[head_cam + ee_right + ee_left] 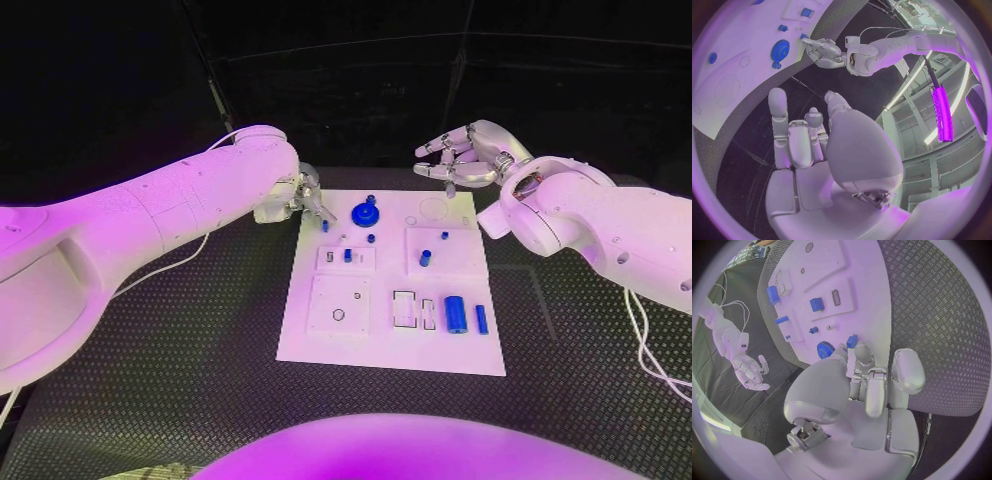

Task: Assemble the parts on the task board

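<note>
— Where is the left hand (300, 200)?

— At the task board (389, 355)'s ten o'clock corner, fingertips (851, 347) down on a small blue peg (852, 341), just beside the blue gear (366, 213). I cannot tell whether it grips the peg or only touches it.

— And the right hand (464, 155)?

— At one o'clock, raised past the board's far edge, fingers spread, holding nothing.

— The other parts?

— A blue cylinder (456, 314) and a thinner blue bar (480, 319) lie at five o'clock on the board; a short blue peg (426, 258) stands near the middle.
</note>
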Motion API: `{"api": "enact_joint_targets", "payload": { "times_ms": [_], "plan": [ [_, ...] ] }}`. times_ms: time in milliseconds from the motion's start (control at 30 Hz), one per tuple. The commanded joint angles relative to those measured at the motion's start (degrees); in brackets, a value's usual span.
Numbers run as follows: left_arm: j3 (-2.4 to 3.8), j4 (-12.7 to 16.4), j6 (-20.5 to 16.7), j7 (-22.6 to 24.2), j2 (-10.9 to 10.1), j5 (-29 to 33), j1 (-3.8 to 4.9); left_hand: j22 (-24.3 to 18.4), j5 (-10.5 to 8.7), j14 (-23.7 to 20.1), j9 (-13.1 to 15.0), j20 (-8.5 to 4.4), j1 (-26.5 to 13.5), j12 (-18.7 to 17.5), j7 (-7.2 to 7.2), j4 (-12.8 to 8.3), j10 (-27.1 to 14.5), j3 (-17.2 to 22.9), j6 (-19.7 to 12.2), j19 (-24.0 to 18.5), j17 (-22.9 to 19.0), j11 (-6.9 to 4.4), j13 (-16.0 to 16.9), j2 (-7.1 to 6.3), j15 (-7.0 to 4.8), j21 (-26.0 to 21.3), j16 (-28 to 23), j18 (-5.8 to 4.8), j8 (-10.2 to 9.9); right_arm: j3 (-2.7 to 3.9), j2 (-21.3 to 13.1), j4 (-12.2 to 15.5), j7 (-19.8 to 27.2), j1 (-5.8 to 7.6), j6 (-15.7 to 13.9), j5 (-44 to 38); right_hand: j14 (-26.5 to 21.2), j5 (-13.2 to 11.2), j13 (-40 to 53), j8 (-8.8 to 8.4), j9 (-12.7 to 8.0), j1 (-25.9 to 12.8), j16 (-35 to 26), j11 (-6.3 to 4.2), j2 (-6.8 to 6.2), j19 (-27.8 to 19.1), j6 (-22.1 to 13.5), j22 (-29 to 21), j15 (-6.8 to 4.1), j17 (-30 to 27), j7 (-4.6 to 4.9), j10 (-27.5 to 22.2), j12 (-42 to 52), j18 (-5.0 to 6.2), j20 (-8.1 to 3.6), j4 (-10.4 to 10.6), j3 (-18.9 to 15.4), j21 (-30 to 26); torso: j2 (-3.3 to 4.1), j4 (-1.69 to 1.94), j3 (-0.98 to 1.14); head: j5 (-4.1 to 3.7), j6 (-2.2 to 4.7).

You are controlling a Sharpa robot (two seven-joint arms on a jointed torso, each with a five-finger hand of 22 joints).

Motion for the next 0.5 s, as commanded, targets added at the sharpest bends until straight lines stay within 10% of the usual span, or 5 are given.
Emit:
{"api": "enact_joint_targets", "payload": {
  "times_ms": [33, 500],
  "plan": [
    [0.02, -0.09, 0.56, 0.82, 0.22, 0.46, 0.02, 0.08, -0.27, 5.94, -0.11, -0.05, 0.75, 0.23, -0.16, -0.43, 0.26, 0.06, 0.44, 0.47, 15.09, -0.22, -0.09, 0.1, 0.06, 0.23, 0.36, 0.19, -0.27, 0.04, 0.1, 0.07, 0.23, 0.11, 0.36, -0.13, 1.25, 0.23, 0.04, 0.24, 0.02, -0.16, -0.22, -0.01, 0.38, -0.29, -0.1, 0.05, -0.42, 0.06, 0.03, -0.19, 0.27, 0.9, -0.13, 0.12, -0.01, -0.15, 0.03, 0.01, 0.0, 0.0, -0.07],
    [-0.01, -0.37, 1.07, 0.73, 0.32, 0.58, -0.1, 0.14, -0.31, 5.94, -0.26, -0.02, 0.42, 0.29, -0.05, -0.32, 0.34, -0.54, 0.57, 0.48, 15.09, -0.14, -0.1, -0.15, 0.12, 0.23, 0.36, 0.18, -0.38, 0.04, 0.16, 0.01, 0.22, 0.11, 0.44, -0.15, 1.27, 0.3, 0.06, 0.28, 0.03, -0.08, -0.2, -0.04, 0.45, -0.3, -0.05, 0.0, -0.44, 0.1, 0.01, -0.15, 0.31, 0.91, -0.14, 0.09, 0.06, -0.2, -0.01, 0.05, -0.01, 0.01, -0.21]
  ]
}}
